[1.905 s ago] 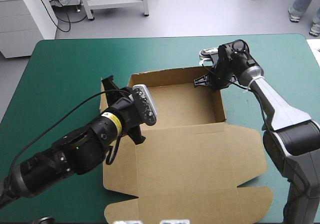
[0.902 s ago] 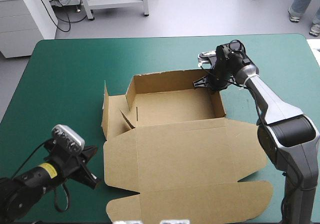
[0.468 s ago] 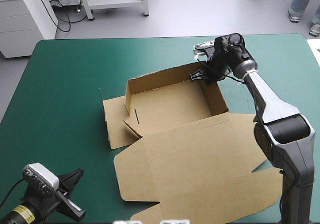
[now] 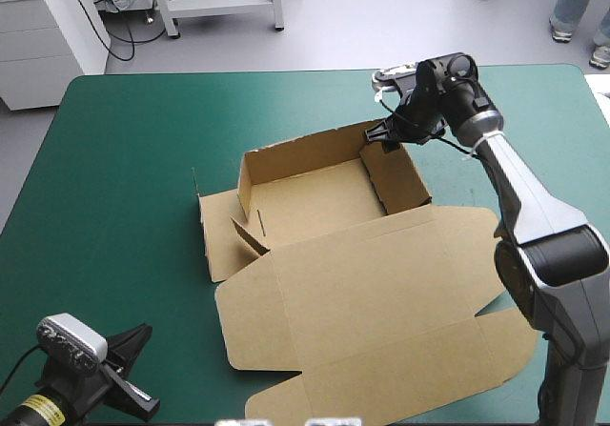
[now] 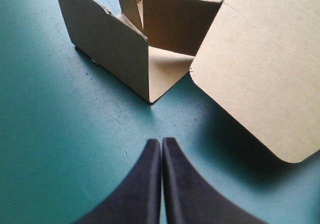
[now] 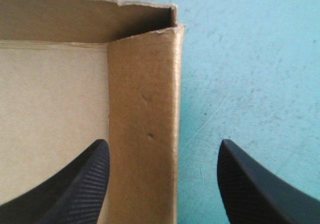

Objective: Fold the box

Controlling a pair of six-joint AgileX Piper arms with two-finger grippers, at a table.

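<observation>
The right gripper (image 6: 162, 150) is holding its black fingers apart, straddling the right wall of the brown box (image 4: 310, 199) at its far corner; the left gripper (image 5: 161, 143) is keeping its fingers pressed together above the teal-green cover (image 4: 124, 159), near the table's near-left corner; the box is sitting mid-table, its lid (image 4: 381, 302) lying flat.

The box (image 4: 353, 283) is plain brown board, unprinted, paler along its cut edges. The table cover (image 4: 133, 140) under it is solid teal-green. The left gripper (image 5: 161, 141) is smooth black; the right gripper (image 6: 163, 144) has black fingers (image 6: 80, 184) with fine ribbing. The right arm (image 4: 534, 216) is silver-grey and black, the left arm (image 4: 48, 412) black with a yellow band.
</observation>
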